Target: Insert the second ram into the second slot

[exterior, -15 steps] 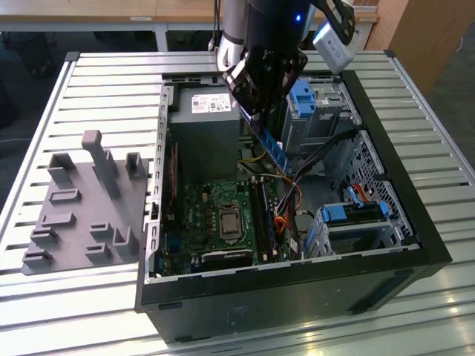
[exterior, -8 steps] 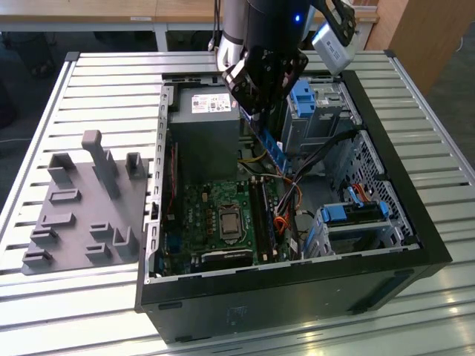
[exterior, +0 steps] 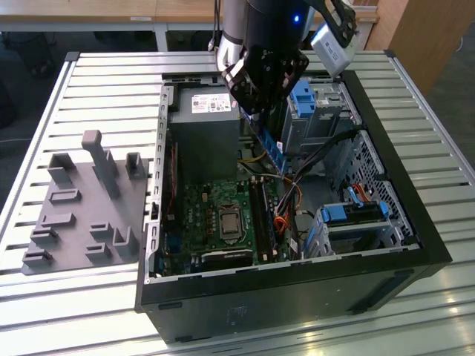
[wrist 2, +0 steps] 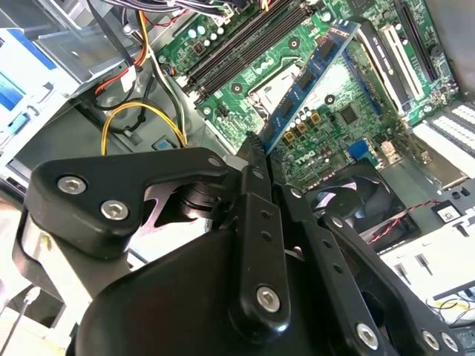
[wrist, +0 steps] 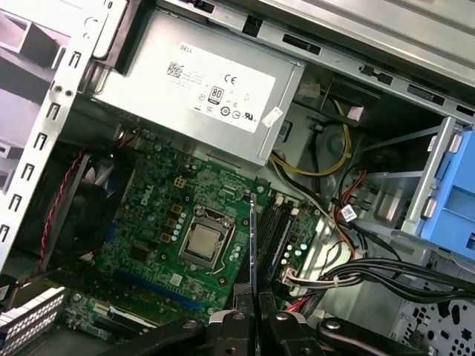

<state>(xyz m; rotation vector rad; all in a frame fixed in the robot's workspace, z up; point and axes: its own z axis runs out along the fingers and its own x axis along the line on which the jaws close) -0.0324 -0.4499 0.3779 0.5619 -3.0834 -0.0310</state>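
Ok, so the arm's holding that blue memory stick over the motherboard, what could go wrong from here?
The gripper holds the memory stick by one end, so it might pivot when pushed. It seems to hang beside the memory slots, not over them, so coming down off line could strike the processor socket. Loose cables next to the slots could snag.
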